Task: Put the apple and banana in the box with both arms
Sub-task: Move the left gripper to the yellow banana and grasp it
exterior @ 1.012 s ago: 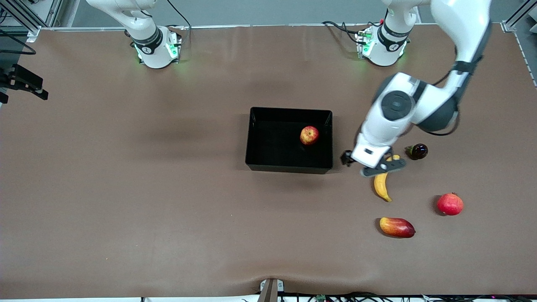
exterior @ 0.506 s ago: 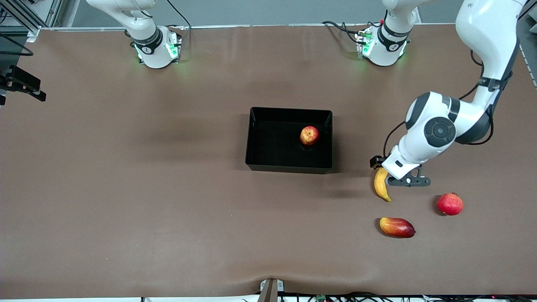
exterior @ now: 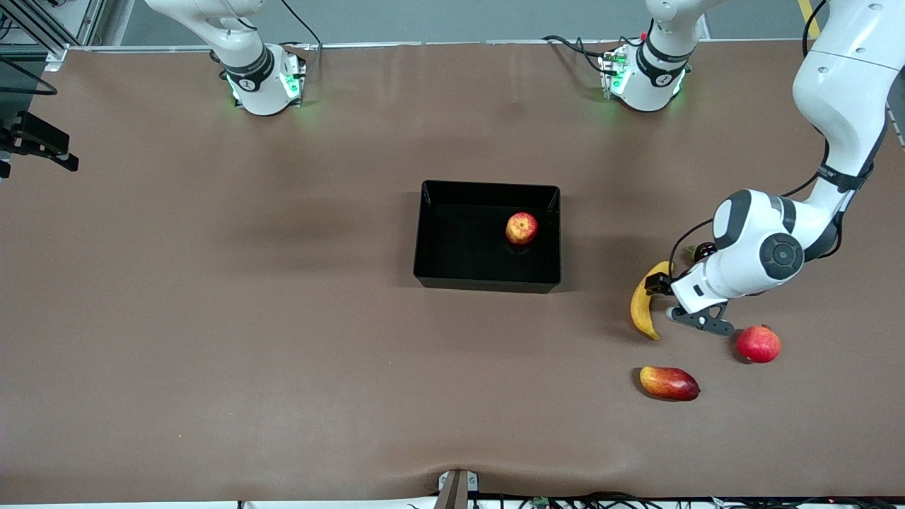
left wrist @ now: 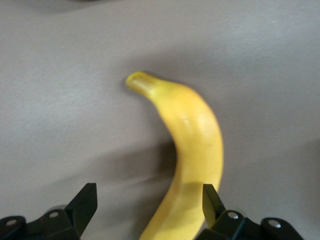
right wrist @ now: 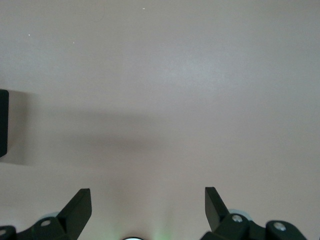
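Note:
The apple (exterior: 521,227) lies in the black box (exterior: 431,233) at mid-table, by the wall toward the left arm's end. The banana (exterior: 642,305) lies on the table beside the box, toward the left arm's end. My left gripper (exterior: 676,302) is open and low over the banana's middle. In the left wrist view the banana (left wrist: 197,140) runs between the spread fingers, close to one fingertip (left wrist: 210,196), and my left gripper (left wrist: 150,196) holds nothing. My right gripper (right wrist: 146,194) is open and empty over bare table; its arm waits near its base.
A red-yellow mango (exterior: 669,382) and a round red fruit (exterior: 758,343) lie nearer the front camera than the banana. A small dark fruit (exterior: 702,249) shows partly past the left arm's wrist. A corner of the box (right wrist: 3,125) shows in the right wrist view.
The left arm has swung toward its own end of the table and its gripper has come down from between the box and the banana to the banana's middle. The fruits have not moved.

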### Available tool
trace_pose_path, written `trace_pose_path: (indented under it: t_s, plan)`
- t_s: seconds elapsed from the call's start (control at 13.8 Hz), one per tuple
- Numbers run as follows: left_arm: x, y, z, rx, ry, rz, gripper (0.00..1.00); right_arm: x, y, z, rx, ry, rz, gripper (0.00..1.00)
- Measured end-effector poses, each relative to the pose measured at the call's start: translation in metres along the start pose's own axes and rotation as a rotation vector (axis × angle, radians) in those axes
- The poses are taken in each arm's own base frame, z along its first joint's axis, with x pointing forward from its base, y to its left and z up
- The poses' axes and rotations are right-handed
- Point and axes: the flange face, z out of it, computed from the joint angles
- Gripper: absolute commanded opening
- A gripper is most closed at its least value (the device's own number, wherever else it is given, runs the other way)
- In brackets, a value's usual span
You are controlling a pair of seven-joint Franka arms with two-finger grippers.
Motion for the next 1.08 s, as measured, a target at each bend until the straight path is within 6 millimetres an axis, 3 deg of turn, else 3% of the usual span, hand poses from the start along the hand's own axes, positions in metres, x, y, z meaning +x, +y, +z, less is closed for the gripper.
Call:
trace_pose_path:
  t_s: [0.22,0.29,0.43,0.51,0.72,0.8,0.94,1.08]
  plan:
    - [0.006,0.013,-0.004,0.0,0.008,0.028,0.92,0.0,0.0,0.0,0.0,0.0,0.0,1.0]
    - [0.008,0.022,-0.003,0.0,0.008,0.043,0.87,0.0,0.0,0.0,0.0,0.0,0.0,1.0]
    - [0.01,0.038,0.0,0.011,0.0,0.081,0.44,0.0,0.001,0.0,0.0,-0.001,0.001,1.0]
    - [0.009,0.042,0.003,0.035,-0.007,0.115,0.39,0.0,0.001,0.0,0.0,-0.001,0.002,1.0]
    - [0.003,0.042,0.014,0.079,-0.029,0.165,0.39,0.0,0.001,0.0,0.0,-0.002,0.002,1.0]
    - [0.001,0.042,0.017,0.076,-0.034,0.166,0.34,0.0,0.001,0.0,0.0,-0.002,0.002,1.0]
    - [0.0,0.04,0.022,0.07,-0.041,0.152,0.04,0.0,0.001,0.0,0.0,-0.002,0.002,1.0]
    - [0.0,0.04,0.022,0.07,-0.041,0.14,0.0,-0.001,0.002,0.0,0.001,-0.003,0.004,1.0]
